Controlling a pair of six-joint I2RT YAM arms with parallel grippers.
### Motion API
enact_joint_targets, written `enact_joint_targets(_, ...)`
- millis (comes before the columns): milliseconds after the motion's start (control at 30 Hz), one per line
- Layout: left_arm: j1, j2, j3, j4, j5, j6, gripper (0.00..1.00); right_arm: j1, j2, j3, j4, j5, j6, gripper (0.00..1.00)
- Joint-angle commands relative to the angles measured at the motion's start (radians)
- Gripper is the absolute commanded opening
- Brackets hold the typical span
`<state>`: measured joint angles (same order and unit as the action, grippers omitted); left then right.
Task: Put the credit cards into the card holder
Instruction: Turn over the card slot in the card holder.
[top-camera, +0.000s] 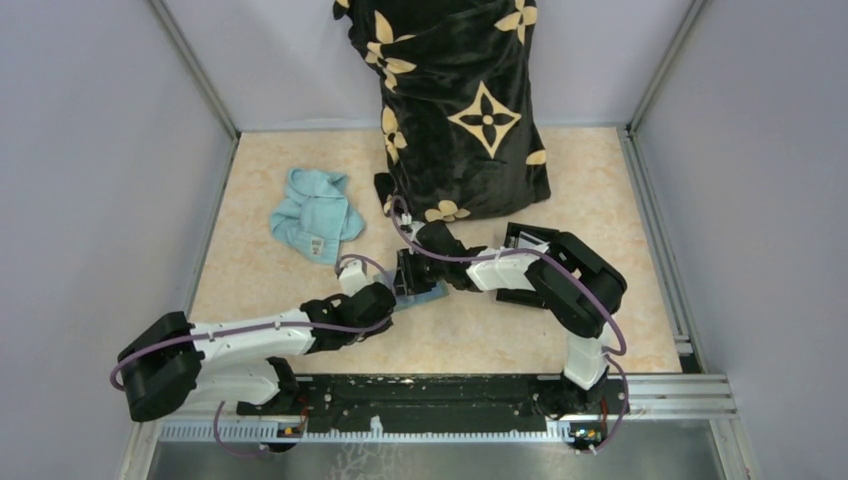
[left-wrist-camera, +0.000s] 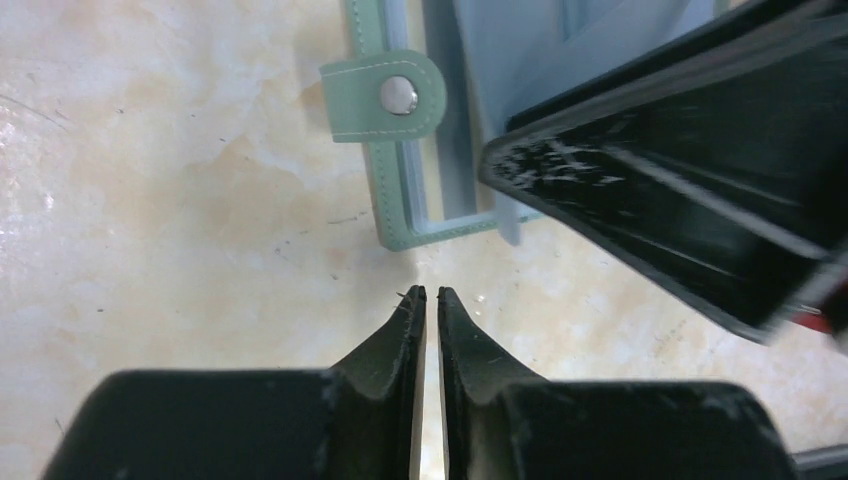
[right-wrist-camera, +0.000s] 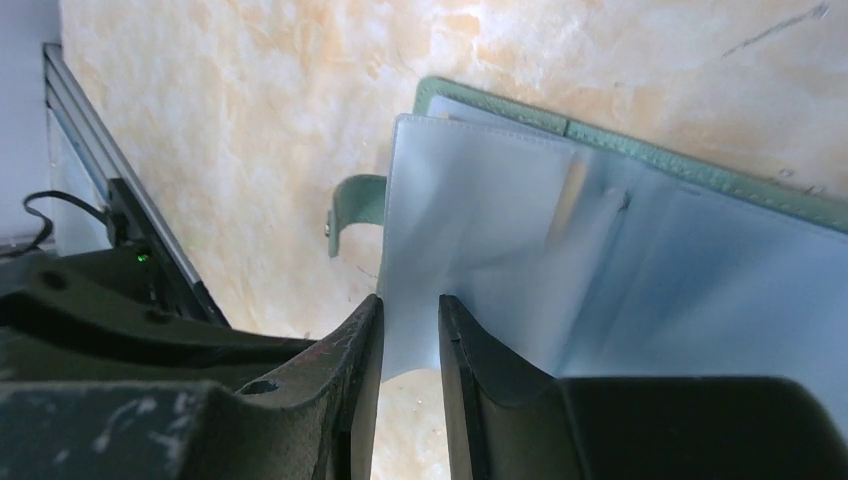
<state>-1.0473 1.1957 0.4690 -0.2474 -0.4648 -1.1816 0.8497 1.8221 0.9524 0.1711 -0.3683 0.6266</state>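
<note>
At table centre my right gripper (right-wrist-camera: 410, 330) is at the open card holder's (right-wrist-camera: 640, 165) inner flap; left gripper (left-wrist-camera: 427, 300) nearly closed, empty; I see no loose credit cards, so progress is unclear.

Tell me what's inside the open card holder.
The card holder lies open showing pale blue inner sleeves; a tan-orange edge shows faintly through one. The right gripper is at a sleeve and covers the lower part, so further contents stay unseen.

Top external: high behind the arm bases, looking down over the whole bench (top-camera: 300, 250). Left wrist: close, facing the far side past its jaws. Right wrist: close. All three share the card holder (top-camera: 425, 296).
</note>
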Motion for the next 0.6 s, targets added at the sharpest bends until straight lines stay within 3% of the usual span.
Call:
enact_joint_targets(0, -0.021, -0.065, 0.049, -0.079, -0.014, -0.007, 0.15, 0.024, 0.025, 0.045, 0.017, 0.026, -0.027, 0.27)
enact_joint_targets(233, -0.025, -0.151, 0.074, -0.096, -0.062, 0.009, 0.17, 0.037, 0.032, 0.066, -0.019, 0.05, -0.052, 0.28)
enact_joint_targets(567, -0.024, -0.14, 0.102, -0.097, -0.103, 0.034, 0.18, 0.037, -0.03, 0.14, -0.11, 0.067, -0.091, 0.45)
